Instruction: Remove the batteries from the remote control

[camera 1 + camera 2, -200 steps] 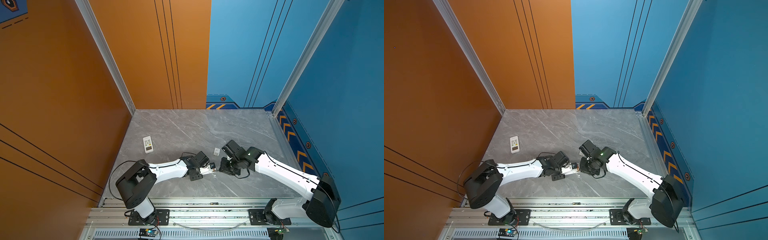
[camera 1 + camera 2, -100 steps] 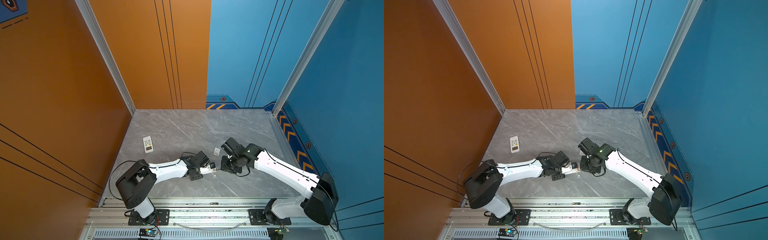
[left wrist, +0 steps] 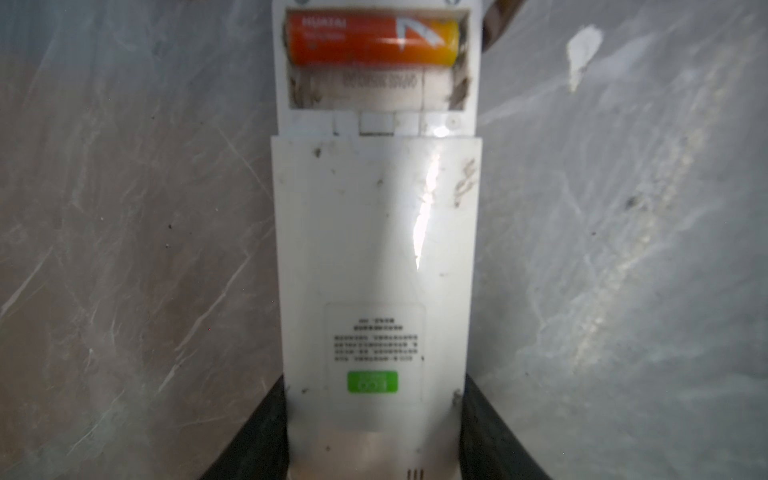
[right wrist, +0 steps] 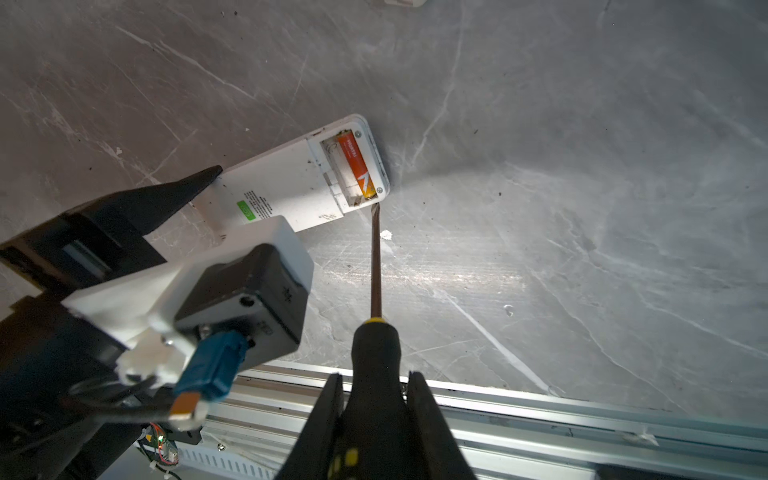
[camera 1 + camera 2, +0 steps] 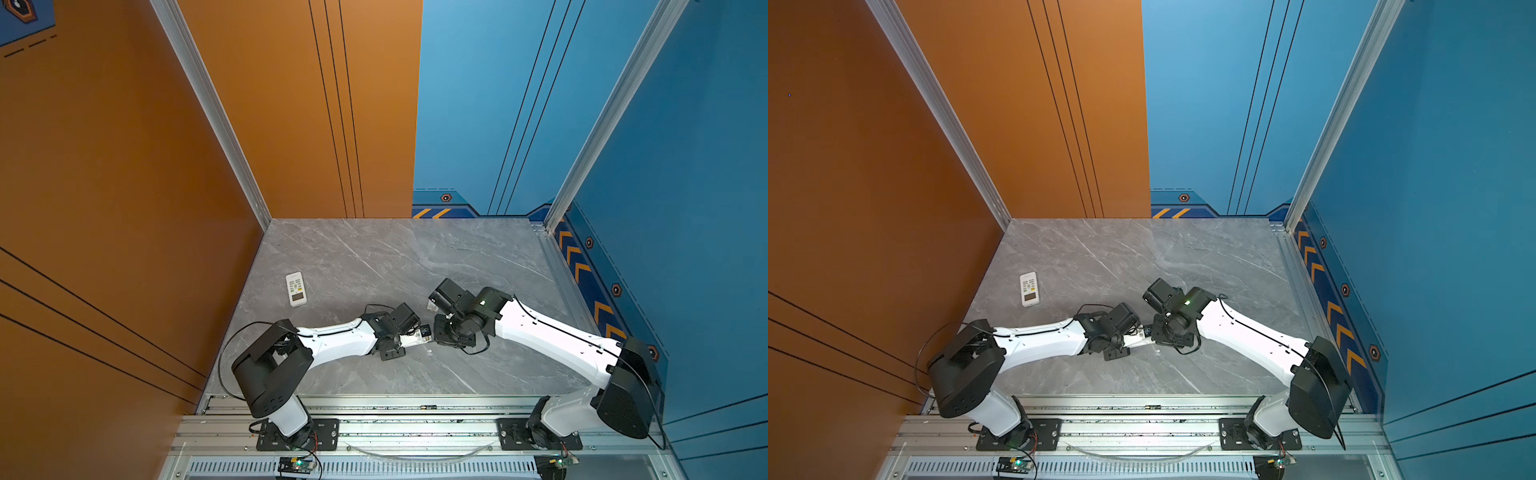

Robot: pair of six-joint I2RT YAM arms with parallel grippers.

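1. Grey marble desk floors an orange-and-blue booth; nearest us, a rail carries both arms.
2. We see the right pincer clamped narrow on the screwdriver. Its tip sits at the end corner of the remote, just beside the battery; whether it touches, we cannot tell.
3. We see the left pincer gripping that remote by its sides, back up, on or just above the desk.
4. We judge the tip could skid off the rim and gouge plastic, or lever the remote out of its grip. A popped battery might roll toward the rail.
5. Compartment: uncovered, with one orange battery in the endmost slot and the neighbouring slot empty.
6. Farther off, a white piece lies beside the right wrist, and a second remote lies well apart, buttons up.
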